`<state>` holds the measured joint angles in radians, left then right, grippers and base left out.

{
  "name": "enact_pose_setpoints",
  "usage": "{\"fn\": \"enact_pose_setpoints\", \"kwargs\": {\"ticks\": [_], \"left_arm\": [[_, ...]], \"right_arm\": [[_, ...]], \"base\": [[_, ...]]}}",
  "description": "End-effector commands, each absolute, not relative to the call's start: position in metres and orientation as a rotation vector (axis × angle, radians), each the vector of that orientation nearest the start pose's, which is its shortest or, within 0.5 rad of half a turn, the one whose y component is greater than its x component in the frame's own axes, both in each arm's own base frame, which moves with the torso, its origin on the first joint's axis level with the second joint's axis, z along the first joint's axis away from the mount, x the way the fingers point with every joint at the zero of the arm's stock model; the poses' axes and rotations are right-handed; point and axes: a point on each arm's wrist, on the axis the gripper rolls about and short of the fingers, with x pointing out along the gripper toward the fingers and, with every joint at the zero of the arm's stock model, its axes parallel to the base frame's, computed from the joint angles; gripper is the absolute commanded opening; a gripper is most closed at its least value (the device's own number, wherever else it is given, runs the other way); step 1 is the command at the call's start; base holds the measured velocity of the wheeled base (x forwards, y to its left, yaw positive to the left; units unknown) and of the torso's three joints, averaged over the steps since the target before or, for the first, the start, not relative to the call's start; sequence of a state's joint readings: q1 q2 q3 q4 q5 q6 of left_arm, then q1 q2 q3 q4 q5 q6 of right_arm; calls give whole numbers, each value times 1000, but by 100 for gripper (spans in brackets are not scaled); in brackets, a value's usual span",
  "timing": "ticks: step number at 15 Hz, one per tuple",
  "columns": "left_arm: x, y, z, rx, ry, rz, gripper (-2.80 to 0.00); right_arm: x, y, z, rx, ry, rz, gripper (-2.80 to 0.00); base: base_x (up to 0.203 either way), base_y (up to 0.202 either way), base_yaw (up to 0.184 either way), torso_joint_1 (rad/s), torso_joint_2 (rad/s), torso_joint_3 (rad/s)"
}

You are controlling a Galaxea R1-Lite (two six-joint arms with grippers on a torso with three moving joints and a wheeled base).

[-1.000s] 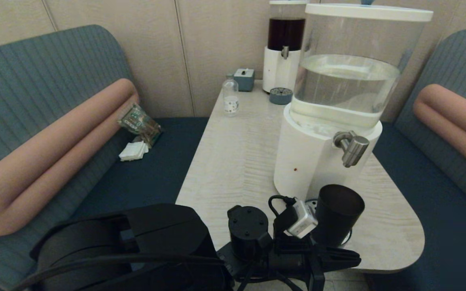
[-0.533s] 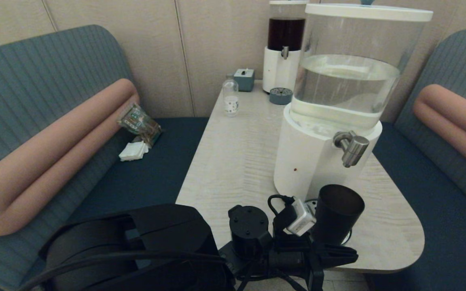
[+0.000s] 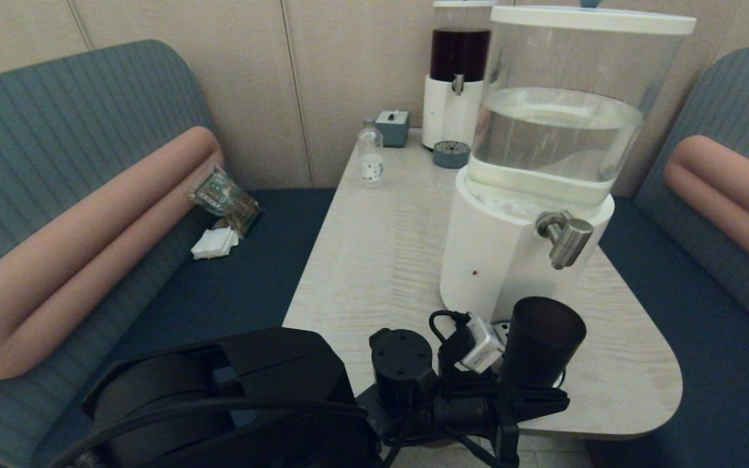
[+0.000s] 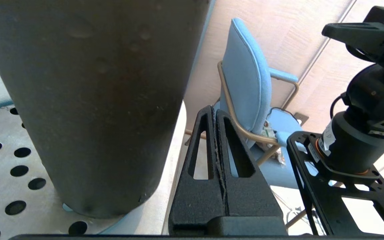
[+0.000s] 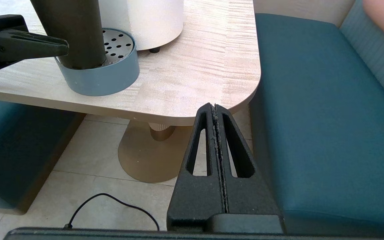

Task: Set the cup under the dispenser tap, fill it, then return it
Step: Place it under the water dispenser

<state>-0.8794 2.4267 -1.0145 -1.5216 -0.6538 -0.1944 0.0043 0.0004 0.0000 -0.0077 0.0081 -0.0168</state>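
The dark cup [image 3: 541, 341] stands upright on the perforated drip tray [image 5: 105, 76], below and slightly in front of the metal dispenser tap [image 3: 566, 237]. That tap juts from the white base of the clear-tank dispenser [image 3: 504, 253]. My left gripper [image 3: 564, 407] is shut and empty, low at the table's front edge, alongside the cup [image 4: 95, 100] and not around it. The left wrist view has its fingertips [image 4: 208, 115] pressed together next to the cup's wall. My right gripper [image 5: 214, 106] is shut, below the table's front right corner.
A slimmer dark-liquid dispenser [image 3: 456, 78], a small clear bottle [image 3: 370, 159], a blue box [image 3: 393, 127] and a round grey tray [image 3: 450, 154] stand at the table's far end. Teal benches [image 3: 231, 286] flank the table [image 3: 374, 260]. A chair [image 4: 248, 86] stands beyond.
My left arm has shifted slightly, its fingertips drawing a little back from the cup's right side. The cup has stayed where it was on the tray.
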Motion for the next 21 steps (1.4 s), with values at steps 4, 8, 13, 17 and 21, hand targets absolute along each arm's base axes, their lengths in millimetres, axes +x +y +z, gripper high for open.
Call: {"fn": "enact_pose_setpoints", "kwargs": {"ticks": [4,8,13,17,21], "left_arm": [[265,-337,48,-175,15,-1534,-280],[267,-336,47,-175,16,-1529,-280],[269,-336,44,-178,19,-1507,-280],[272,-337,43,-182,12,-1489,-280],[273,-338,41,-183,17,-1487,-280]], "right_arm": [[-23,0,76,-17,-11,14,-280],[-23,0,76,-17,-9,14,-280],[-23,0,76,-17,-9,12,-280],[-23,0,76,-17,-9,12,-280],[-23,0,76,-17,-9,13,-280]], "base": [[0,0,0,0,0,0],[0,0,0,0,0,0],[0,0,0,0,0,0],[0,0,0,0,0,0],[0,0,0,0,0,0]]}}
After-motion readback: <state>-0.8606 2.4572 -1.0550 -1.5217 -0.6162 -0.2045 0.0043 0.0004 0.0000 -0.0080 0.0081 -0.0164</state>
